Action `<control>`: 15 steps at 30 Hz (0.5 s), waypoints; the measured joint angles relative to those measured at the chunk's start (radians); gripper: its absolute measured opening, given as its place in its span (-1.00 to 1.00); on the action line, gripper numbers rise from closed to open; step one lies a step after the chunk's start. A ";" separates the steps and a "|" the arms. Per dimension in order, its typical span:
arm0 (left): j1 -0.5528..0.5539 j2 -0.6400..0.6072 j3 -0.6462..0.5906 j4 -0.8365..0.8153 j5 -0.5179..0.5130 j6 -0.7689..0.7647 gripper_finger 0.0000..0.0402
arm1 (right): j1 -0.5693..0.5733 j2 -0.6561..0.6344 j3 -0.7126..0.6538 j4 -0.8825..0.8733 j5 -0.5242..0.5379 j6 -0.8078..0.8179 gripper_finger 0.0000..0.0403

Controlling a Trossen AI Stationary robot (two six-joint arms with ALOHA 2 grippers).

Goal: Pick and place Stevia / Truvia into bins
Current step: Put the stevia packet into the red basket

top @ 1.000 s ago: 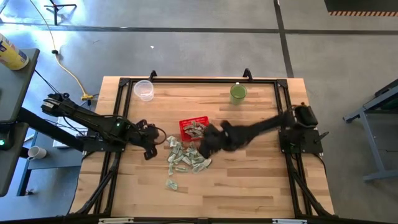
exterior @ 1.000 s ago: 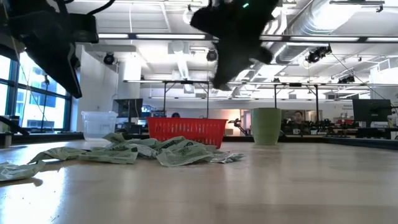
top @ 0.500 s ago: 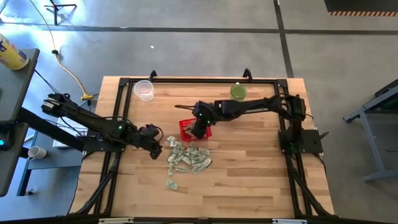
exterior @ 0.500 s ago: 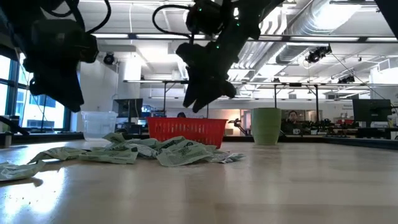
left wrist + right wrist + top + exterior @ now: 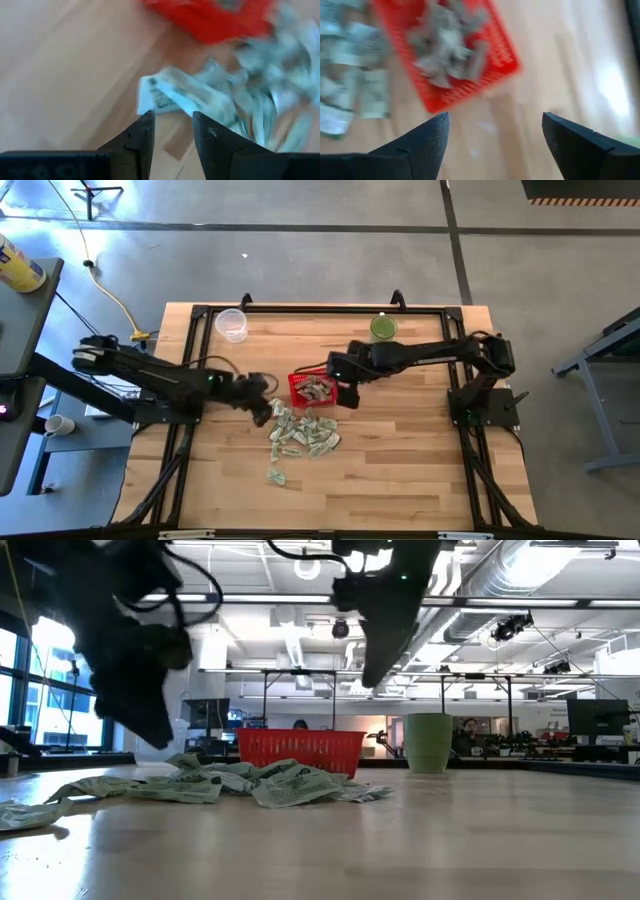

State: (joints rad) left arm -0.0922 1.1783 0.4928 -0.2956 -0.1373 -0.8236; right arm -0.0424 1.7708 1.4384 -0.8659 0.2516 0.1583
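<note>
The red basket (image 5: 311, 388) stands mid-table with several Stevia sachets (image 5: 449, 47) in it. More pale green sachets (image 5: 302, 434) lie in a loose pile on the wood just in front of it, and one sachet (image 5: 275, 476) lies apart nearer the front edge. My right gripper (image 5: 346, 393) hangs open at the basket's right side, above the table, with nothing between its fingers (image 5: 436, 131). My left gripper (image 5: 264, 408) hovers open at the pile's left edge, and the nearest sachet (image 5: 161, 97) lies just beyond its fingertips.
A clear plastic cup (image 5: 231, 324) stands at the far left of the table and a green cup (image 5: 383, 329) at the far right. A black frame rail (image 5: 320, 310) runs round the tabletop. Bare wood (image 5: 400, 470) lies to the right of and in front of the pile.
My right gripper has swung from the pile's right end up over the red basket, then on to the basket's right side. My left gripper has moved toward the table's right, up to the pile's left edge.
</note>
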 joint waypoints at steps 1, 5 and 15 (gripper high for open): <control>0.021 0.021 0.015 0.003 0.021 -0.089 -0.18 | 0.004 -0.006 0.000 -0.022 0.038 0.026 0.54; 0.068 0.085 0.091 0.000 0.054 -0.370 -0.18 | 0.011 -0.030 0.000 -0.094 0.160 0.151 0.54; 0.073 0.271 0.275 -0.227 0.110 -0.517 -0.17 | 0.009 -0.032 -0.023 -0.127 0.251 0.167 0.54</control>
State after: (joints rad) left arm -0.0196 1.4493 0.7673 -0.5231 -0.0273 -1.3410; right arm -0.0338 1.7390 1.4158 -0.9925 0.5025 0.3248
